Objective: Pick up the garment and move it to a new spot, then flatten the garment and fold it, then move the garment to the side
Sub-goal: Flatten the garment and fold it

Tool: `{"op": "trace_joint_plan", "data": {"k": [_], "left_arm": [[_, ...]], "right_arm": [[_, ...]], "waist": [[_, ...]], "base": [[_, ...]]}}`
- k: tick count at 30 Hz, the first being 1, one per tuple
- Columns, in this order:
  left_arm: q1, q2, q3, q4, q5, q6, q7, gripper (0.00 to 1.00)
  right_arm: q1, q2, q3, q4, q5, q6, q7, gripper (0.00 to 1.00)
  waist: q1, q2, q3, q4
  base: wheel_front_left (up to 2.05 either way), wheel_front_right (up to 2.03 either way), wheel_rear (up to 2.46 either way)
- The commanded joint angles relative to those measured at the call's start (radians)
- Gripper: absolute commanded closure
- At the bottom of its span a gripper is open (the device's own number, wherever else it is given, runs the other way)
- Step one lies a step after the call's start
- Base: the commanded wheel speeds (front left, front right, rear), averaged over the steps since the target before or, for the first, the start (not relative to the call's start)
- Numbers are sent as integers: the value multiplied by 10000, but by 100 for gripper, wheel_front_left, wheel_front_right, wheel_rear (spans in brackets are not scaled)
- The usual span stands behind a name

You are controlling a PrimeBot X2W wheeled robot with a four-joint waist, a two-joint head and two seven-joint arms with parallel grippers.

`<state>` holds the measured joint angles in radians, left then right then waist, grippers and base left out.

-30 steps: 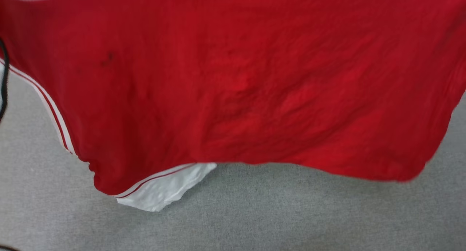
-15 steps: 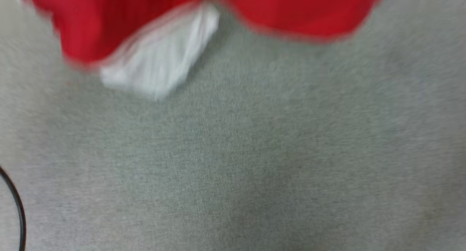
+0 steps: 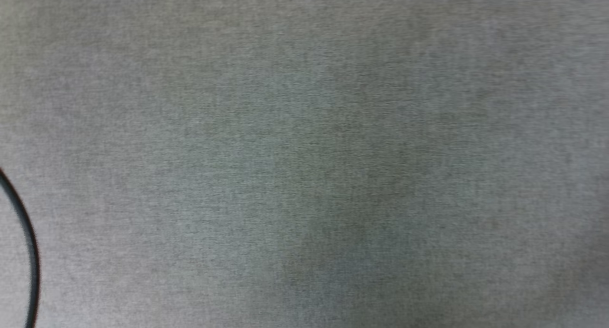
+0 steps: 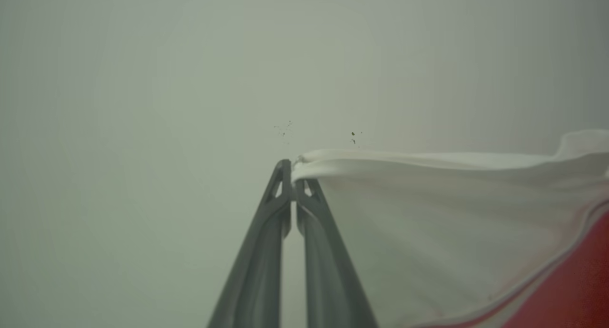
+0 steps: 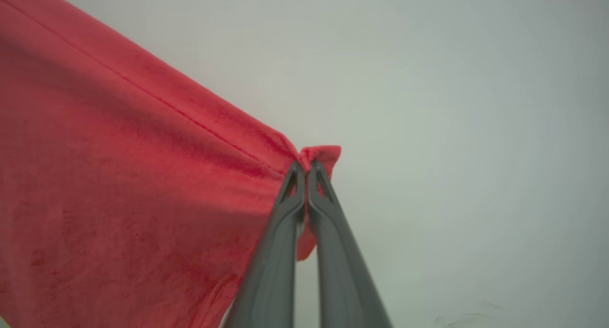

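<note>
In the left wrist view my left gripper [image 4: 291,171] is shut on the edge of the garment's [image 4: 428,223] white sleeve, which stretches off to the right with red cloth at the lower right corner. In the right wrist view my right gripper [image 5: 305,168] is shut on a red hemmed corner of the garment [image 5: 119,185], whose red cloth spreads away to the left. Both wrist views have a pale blank background behind the cloth.
The head view looks down on a grey cloth-like surface [image 3: 304,152]. A thin black cable [image 3: 26,242] curves along its left edge.
The red garment that covered the upper head view a second ago has slid up and out of that view, leaving the grey surface. The cable at the left edge has shifted too.
</note>
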<state>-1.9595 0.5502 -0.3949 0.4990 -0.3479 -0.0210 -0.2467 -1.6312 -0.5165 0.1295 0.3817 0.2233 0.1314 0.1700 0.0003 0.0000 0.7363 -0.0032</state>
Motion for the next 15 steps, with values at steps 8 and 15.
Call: {"op": "trace_joint_plan", "data": {"k": [8,15], "left_arm": [[2529,-472,36,51,54,-127,-199,100],[6914,-1046,310,-1109,89,30,-182,100]], "right_arm": [[1419,417,420,1602,-173,-14,-1297,100],[3732,718,1225,2555,67,-13,-2024,100]], "waist": [[-3,0,-187,378],[-3,0,-1271,605]], "base": [[0,0,0],[0,0,0]]}}
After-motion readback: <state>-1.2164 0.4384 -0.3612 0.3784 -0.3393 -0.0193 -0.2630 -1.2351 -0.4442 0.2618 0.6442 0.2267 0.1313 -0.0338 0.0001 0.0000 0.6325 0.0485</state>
